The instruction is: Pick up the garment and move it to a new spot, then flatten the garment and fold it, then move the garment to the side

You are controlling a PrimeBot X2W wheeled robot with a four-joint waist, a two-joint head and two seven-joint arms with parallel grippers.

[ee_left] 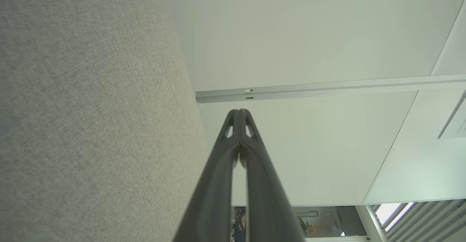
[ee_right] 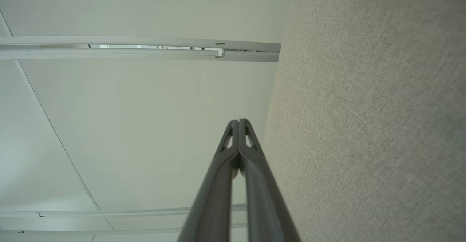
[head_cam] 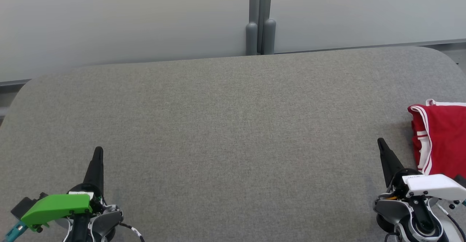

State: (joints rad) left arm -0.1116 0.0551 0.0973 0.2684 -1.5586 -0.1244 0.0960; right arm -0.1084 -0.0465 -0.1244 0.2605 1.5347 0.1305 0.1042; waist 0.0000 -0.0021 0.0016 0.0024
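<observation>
Lying at the right end of the table (head_cam: pixel 218 133), the red garment (head_cam: pixel 442 140) with white trim looks folded into a compact stack, and part of it is cut off by the picture's edge. That spot keeps it out of the table's working middle, so I judge the set-aside step to be done or nearly done. The left gripper (head_cam: pixel 98 151) sits over the table's near left part. The right gripper (head_cam: pixel 380 142) sits over the table's near right part, near the garment, with its fingertips apart from the cloth. Both have their fingers pressed tip to tip with nothing between them, a parked pose that fits arms with no cloth to handle. Counted: one garment, one table, two grippers, each with two dark fingers.
</observation>
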